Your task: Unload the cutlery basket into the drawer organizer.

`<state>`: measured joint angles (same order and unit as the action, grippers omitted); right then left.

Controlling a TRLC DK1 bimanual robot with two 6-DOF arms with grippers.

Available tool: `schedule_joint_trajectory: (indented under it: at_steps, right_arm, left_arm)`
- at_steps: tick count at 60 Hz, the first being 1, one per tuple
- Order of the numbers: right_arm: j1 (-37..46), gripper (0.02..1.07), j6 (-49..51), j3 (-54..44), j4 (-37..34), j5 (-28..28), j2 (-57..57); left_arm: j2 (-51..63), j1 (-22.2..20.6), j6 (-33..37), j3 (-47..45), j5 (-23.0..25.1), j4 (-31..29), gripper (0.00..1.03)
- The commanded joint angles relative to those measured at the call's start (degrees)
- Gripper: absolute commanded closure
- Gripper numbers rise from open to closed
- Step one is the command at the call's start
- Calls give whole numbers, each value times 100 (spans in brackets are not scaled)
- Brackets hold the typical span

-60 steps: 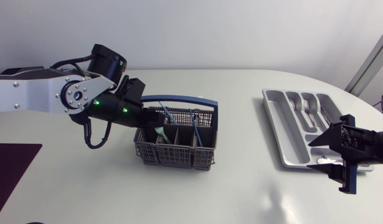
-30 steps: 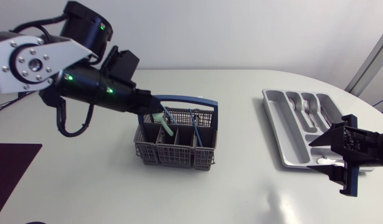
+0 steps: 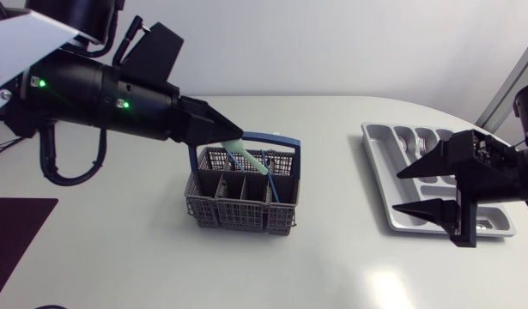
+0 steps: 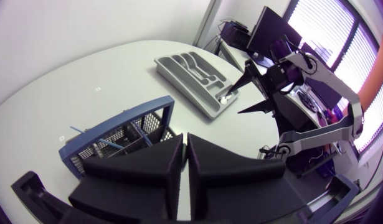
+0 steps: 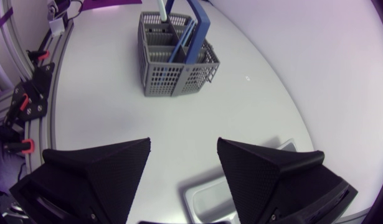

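Since a second ago my left arm has swung upward, and its gripper [image 3: 233,135], clamped on a pale green-handled utensil [image 3: 249,160], has drawn it nearly clear of the cutlery basket [image 3: 203,210], which sits mid-desk [image 3: 332,257] with blue-handled pieces [image 3: 270,165] left inside. Further right, the drawer organizer [image 3: 388,172] already holds some metal cutlery [image 3: 422,144] in its far compartments, and my right gripper [image 3: 397,192], fingers wide apart and holding nothing, has risen to hover over its near end. I judge the unloading under way but well short of done: this piece has yet to reach the organizer, and others wait.
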<state>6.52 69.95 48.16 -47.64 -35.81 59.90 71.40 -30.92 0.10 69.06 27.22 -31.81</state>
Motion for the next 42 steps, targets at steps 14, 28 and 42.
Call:
schedule_joint_trajectory:
  at_steps: [14,28,42]
  right_arm:
    - [-1136,15,-1309,317,-97,-277,171]
    - [-2261,16,-1880,-26,483,-268,110]
    - [-2982,39,-2135,-422,1151,-189,189]
  left_arm:
    - [841,-863,421,143,187,193,98]
    - [1219,-1364,526,354,301,228,98]
    - [1403,-1514,535,530,477,158,98]
